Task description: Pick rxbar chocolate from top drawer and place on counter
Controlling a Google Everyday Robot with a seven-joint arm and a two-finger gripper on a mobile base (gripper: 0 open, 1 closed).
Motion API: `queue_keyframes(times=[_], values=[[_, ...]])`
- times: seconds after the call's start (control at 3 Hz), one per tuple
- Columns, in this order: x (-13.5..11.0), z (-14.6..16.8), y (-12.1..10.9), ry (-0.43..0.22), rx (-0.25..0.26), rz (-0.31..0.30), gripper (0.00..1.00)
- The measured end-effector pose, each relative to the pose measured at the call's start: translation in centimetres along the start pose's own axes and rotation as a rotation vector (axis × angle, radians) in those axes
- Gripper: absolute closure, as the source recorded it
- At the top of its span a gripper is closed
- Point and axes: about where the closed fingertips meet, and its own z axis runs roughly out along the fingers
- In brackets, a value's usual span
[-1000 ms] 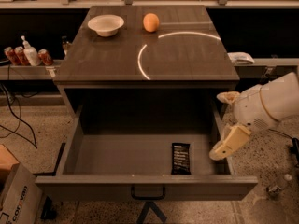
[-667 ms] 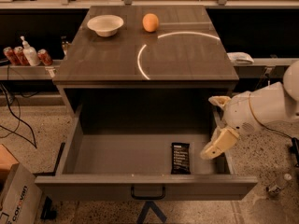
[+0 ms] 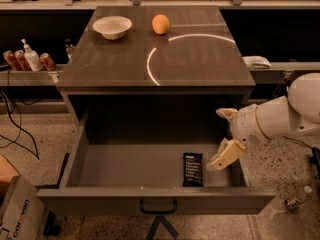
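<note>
Now we see the gripper point(image 3: 225, 134), fingers point(image 3: 226, 155) spread, at the 3 o'clock wall of the drawer point(image 3: 130, 165); rxbar point(image 3: 193, 169) at its 7 o'clock, lying 12-to-6.

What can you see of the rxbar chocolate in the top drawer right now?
The rxbar chocolate is a small flat black wrapper with lines of white text. It lies flat on the floor of the open top drawer, right of centre, its near end by the front panel. Nothing grips it: the gripper hangs open just to its right, seemingly apart from it.
</note>
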Motion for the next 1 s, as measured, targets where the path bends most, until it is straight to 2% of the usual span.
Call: queue_keyframes(times=[0.33, 1.0], values=[[0.5, 0.6, 0.1, 0.014, 0.009, 0.021, 0.0], [1.7, 6.6, 0.3, -0.055, 0.025, 0.055, 0.0]])
